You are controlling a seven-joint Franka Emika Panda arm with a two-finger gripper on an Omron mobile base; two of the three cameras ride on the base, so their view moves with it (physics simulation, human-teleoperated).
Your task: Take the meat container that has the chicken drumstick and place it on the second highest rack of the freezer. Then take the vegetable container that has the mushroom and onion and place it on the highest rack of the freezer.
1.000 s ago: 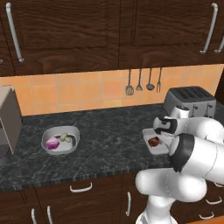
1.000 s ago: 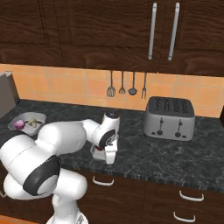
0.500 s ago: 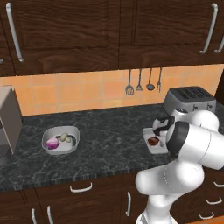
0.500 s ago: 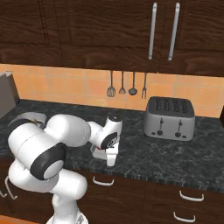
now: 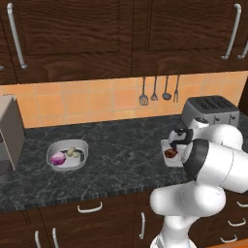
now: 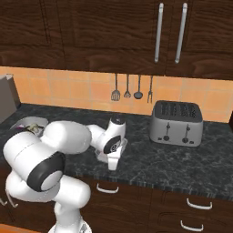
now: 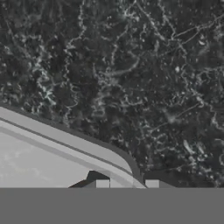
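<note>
The white meat container (image 5: 167,145) sits on the dark counter at the right, with the reddish-brown chicken drumstick (image 5: 170,153) in it. My gripper (image 5: 174,143) is down at its edge. In the hand view the container's rim (image 7: 65,140) curves in between the two fingertips (image 7: 98,184), and my gripper (image 7: 125,184) is shut on it. The vegetable container (image 5: 68,156) lies to the left, holding the purple onion (image 5: 58,158) and the pale mushroom (image 5: 71,152). The grey side of the freezer (image 5: 10,131) stands at the far left; its racks are out of view.
A silver toaster (image 5: 210,110) stands close behind the meat container, and kitchen utensils (image 5: 155,92) hang on the orange tiled wall above. Dark cabinets with long handles (image 6: 158,32) run overhead. My white arm (image 6: 68,141) lies across the counter's front edge.
The fingers have closed in on the meat container's rim. The arm's elbow has swung somewhat; the meat container has shifted a little, and the vegetable container has stayed in place.
</note>
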